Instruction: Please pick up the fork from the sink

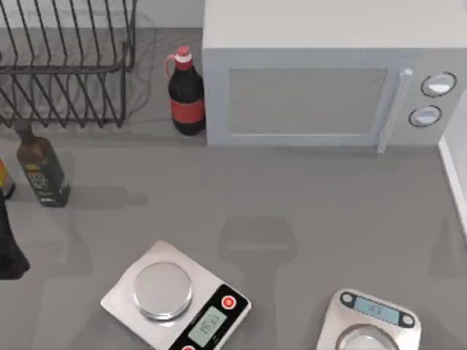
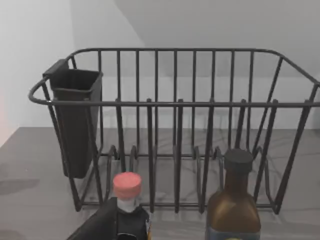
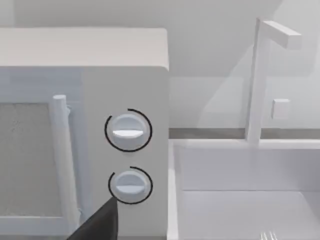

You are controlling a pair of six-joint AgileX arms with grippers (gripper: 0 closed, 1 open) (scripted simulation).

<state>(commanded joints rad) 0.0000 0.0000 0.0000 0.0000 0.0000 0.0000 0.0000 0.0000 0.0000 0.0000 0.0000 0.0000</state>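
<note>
The white sink (image 3: 240,210) lies to the right of the microwave, and its rim shows at the top view's right edge (image 1: 454,175). Low in the basin, the thin pale prongs of the fork (image 3: 268,235) just show; the rest of it is out of view. A dark part of my right gripper (image 3: 100,225) shows in front of the microwave's lower knob, short of the sink. A dark part of my left gripper (image 2: 95,227) shows near the bottles in front of the dish rack, and the left arm (image 1: 9,248) is at the table's left edge.
A white microwave (image 1: 328,80) stands at the back, with a white tap (image 3: 257,80) behind the sink. At the back left is a wire dish rack (image 1: 66,65) with a black cutlery cup (image 2: 75,120). A red-capped cola bottle (image 1: 186,91), a brown bottle (image 1: 44,171) and two scales (image 1: 175,299) (image 1: 368,324) stand on the grey counter.
</note>
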